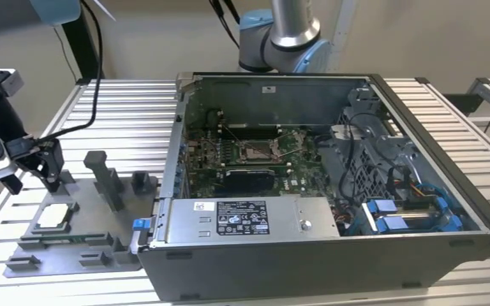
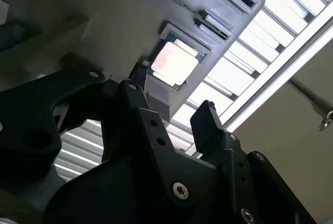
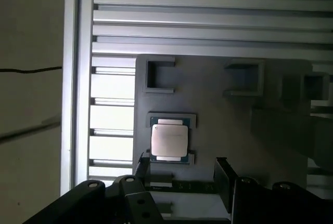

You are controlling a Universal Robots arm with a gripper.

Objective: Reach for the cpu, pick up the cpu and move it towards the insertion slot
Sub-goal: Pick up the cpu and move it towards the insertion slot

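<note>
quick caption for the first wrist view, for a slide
Open gripper hovers near the cpu seated in its grey fixture.

Robot arm [image 1: 288, 29], slatted bench [image 1: 126, 95] and opened computer case [image 1: 313, 271] suggest a lab

There are counted one cpu [image 1: 51, 215], one grey fixture plate [image 1: 62, 264], one insertion slot [image 1: 256, 152], one open computer case [image 1: 313, 264] and one desk [image 1: 453, 111], and one gripper [image 1: 32, 185] with two black fingers [image 2: 208, 122] is seen.

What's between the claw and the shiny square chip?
Just bare grey fixture plate, in the exterior view. The open claw hangs apart from the cpu.
</note>
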